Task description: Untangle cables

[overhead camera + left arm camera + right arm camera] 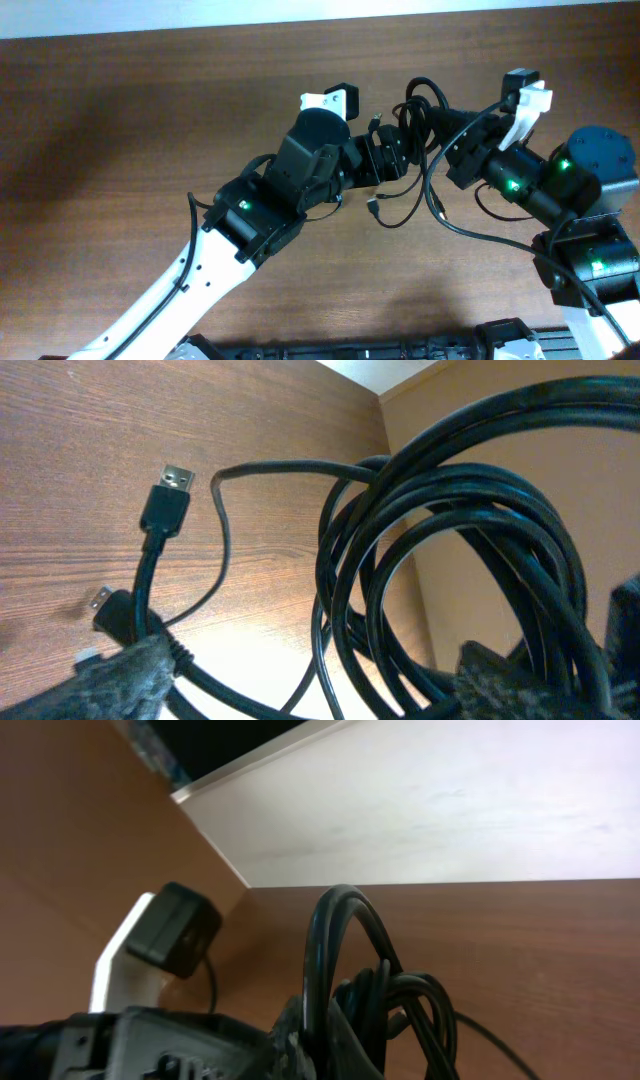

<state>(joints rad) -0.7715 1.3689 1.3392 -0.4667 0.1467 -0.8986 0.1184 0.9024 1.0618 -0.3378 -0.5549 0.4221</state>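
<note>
cables (425, 110) are bunched in a loose coil a bit toward 1 o'clock from the middle of the wooden table (120, 120), right between the two arms. The left gripper (390, 160) reaches in from 7 o'clock with its jaws spread wide. In its wrist view the coil (450, 560) runs across the gap between the fingers (120, 680), and nothing's pinched there as far as I can see. The right gripper (450, 140) comes in from 4 o'clock and is clamped tight on the bundle, with a loop (330, 960) sticking straight up out of its jaws. One USB plug (170, 495) lies flat on the wood at about 7 o'clock from the coil. A slack strand (440, 215) trails off toward 5 o'clock.
</note>
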